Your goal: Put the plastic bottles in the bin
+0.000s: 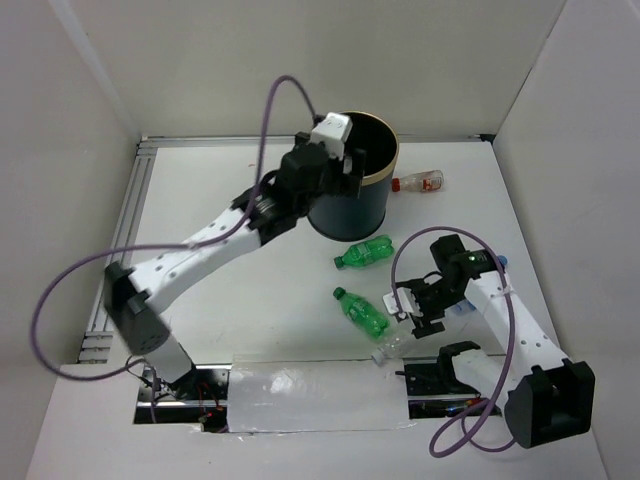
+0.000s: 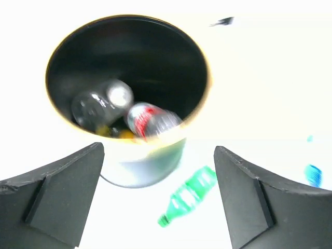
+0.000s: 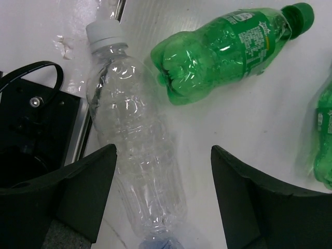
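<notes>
Top view: left arm reaches out to the bin [image 1: 350,212], which stands at the far middle of the desk [image 1: 250,300], and the left pincer [image 1: 352,165] hangs over the bin's near-left rim. A red-label bottle [image 1: 420,182] lies just right of the bin. The far green bottle [image 1: 364,253] and near green bottle [image 1: 362,312] lie on the desk in front of the bin. The white-cap clear bottle [image 1: 390,346] lies near the front edge, with the right pincer [image 1: 412,312] low over it

Left wrist view: left pincer is spread wide with nothing in it, looking at a slant into the bin mouth. Inside lie a grey-cap clear bottle [image 2: 98,106] and a red-banded bottle [image 2: 153,119], blurred. One green bottle shows on the desk in front of the bin

Right wrist view: right pincer is spread apart, straddling the white-cap clear bottle. There is a gap on the right side, so no grip. The near green bottle lies just beyond it and another green one is cut off by the right edge
</notes>
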`<state>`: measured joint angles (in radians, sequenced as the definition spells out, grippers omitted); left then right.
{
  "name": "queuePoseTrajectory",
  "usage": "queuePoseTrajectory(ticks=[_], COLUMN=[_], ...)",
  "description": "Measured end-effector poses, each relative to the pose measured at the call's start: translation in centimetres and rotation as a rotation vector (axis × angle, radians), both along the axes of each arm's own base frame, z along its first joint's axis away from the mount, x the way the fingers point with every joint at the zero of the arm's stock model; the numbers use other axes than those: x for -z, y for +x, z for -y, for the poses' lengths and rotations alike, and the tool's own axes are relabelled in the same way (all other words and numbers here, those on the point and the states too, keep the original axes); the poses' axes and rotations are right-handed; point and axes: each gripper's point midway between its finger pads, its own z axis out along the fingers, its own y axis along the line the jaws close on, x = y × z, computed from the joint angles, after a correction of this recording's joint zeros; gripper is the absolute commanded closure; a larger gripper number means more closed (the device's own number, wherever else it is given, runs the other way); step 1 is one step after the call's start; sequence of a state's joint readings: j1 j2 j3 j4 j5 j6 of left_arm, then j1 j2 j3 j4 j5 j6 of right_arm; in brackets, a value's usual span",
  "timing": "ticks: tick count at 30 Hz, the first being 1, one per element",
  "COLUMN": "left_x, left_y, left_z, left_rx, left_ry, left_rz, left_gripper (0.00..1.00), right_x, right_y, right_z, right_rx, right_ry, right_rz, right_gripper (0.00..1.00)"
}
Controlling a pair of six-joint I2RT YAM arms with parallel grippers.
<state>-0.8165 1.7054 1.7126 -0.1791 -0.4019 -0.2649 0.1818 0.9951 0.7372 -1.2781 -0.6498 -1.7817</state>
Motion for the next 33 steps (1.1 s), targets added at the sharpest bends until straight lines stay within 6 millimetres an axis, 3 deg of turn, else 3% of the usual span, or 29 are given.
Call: queuePoseTrajectory(ticks=[3, 6, 8, 13, 16, 24, 30, 33], left_x=[-2.4, -1.2, 2.0, 12.4, 15.7, 13.3, 13.4, 13.9], left_y=[-5.6, -8.9, -10.6, -13.9, -15.7, -17.0, -17.6, -18.1], left_z=[-2.4, -5.7, -7.4, -8.8, -9.6, -9.4, -8.9, -8.7], left_rx=[0.042, 0.022, -0.007, -0.056, -0.083, -0.073, -0.064, -0.057], left_ry=[-0.104, -0.198, -0.232, -0.206, -0.189, -0.313, -0.332, -0.324], left_rz=[0.014, -0.036, -0.11, -0.357, -0.455, -0.453, -0.468, -0.48], left_gripper=[0.01, 0.01, 0.01, 0.01, 0.01, 0.01, 0.02, 0.02], right_x=[0.2, 0.9, 1.5, 3.1, 3.6, 4.9, 5.9, 6.2], right_y=[-0.2, -0.7, -1.1, -1.9, -2.2, -2.4, -2.9, -3.1], right_z=[0.0, 0.1, 0.1, 0.3, 0.3, 0.2, -0.3, -0.5], right_rx=[-0.02, -0.045, -0.063, -0.102, -0.123, -0.15, -0.143, -0.129], right_ry=[-0.02, -0.054, -0.08, -0.153, -0.199, -0.346, -0.45, -0.473], right_rz=[-0.002, -0.021, -0.049, -0.147, -0.177, -0.264, -0.34, -0.36], right_gripper=[0.2, 0.2, 0.2, 0.2, 0.19, 0.15, 0.11, 0.24])
